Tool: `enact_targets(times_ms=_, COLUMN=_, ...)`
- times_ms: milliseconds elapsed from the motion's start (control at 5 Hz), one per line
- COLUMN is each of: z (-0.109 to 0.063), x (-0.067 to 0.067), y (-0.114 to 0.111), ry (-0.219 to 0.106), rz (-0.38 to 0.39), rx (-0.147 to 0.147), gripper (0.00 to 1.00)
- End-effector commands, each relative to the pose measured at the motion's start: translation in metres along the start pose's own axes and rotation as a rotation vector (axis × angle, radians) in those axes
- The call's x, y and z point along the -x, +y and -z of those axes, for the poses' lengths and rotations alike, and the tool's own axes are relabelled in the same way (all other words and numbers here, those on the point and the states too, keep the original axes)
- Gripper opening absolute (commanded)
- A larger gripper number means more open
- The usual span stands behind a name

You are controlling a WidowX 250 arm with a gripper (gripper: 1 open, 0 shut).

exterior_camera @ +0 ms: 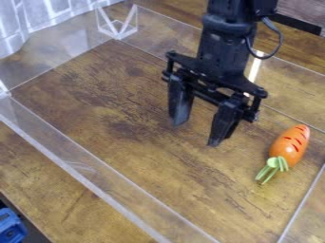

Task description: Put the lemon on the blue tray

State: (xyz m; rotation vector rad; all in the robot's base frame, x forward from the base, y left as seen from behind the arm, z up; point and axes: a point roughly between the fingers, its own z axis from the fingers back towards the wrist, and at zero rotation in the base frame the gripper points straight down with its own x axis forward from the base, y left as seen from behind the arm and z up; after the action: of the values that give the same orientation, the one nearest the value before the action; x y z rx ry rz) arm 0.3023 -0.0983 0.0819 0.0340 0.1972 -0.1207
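**Wooden table with clear-walled enclosure: tool above the centre**

Worn brown wooden table [114, 104] carries a low enclosure of clear plastic walls [76, 157]. No yellow lemon shows in this view; its position cannot be determined. A small patch of blue [7, 228] sits at the bottom left corner, outside the clear wall; it cannot be identified. The black two-fingered tool [203, 119] hangs over the middle of the table, fingers spread wide and pointing down, holding nothing. An orange toy carrot with a green top [284, 152] lies on the table just right of the tool, apart from it.
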Motion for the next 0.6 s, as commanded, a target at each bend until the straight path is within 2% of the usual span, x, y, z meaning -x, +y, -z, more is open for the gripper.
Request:
enact_targets(times_ms=0, z=-0.015, x=-0.013, y=-0.024, ry=-0.054, rz=0.091, rx=-0.012, gripper=1.00)
enact_targets(times_ms=200, z=-0.012, x=-0.023, y=-0.047, ry=-0.050, rz=0.152, rx=-0.036, gripper=1.00)
enact_targets(times_ms=400, z=-0.015, x=-0.028, y=-0.060, ry=-0.045, rz=0.228, rx=-0.074, gripper=0.00)
